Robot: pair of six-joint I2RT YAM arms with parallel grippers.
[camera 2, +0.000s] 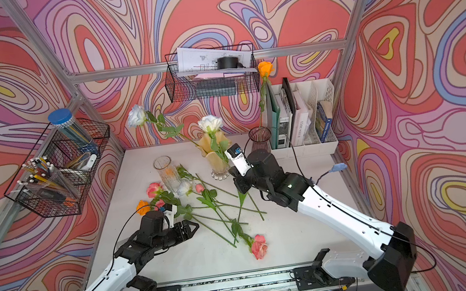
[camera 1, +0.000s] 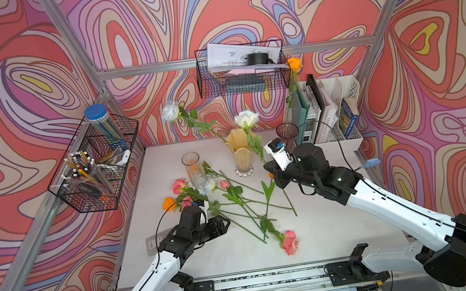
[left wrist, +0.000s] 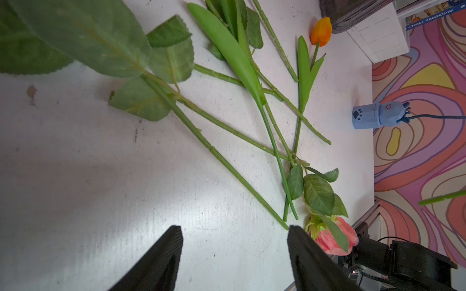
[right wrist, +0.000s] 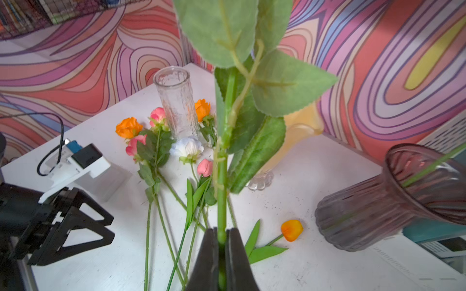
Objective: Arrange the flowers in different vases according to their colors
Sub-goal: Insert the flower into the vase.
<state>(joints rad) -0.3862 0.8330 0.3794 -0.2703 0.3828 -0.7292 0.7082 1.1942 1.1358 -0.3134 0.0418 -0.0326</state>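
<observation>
**A:** Right wrist view: a white artificial rose with a long green leafy stem (right wrist: 222, 201) is being gripped about midway along the stem by the right gripper (right wrist: 222, 235), jaws clenched on it, stem upright.

**B:** Placement step, probably. In a top view the bloom is being held just beside the creamy-yellow wavy-rimmed footed vase (camera 1: 242, 158), where another white rose (camera 1: 170, 111) is already leaning. Whether the stem end is inside the rim cannot be told.

**A:** Next move as judged: stem end being raised over the rim, lowered in, then let go.

**B:** The left gripper (left wrist: 233, 228) is being held released and empty over the white tabletop (left wrist: 100, 189), beside the loose green stems (left wrist: 222, 157), likely the next pick.
</observation>
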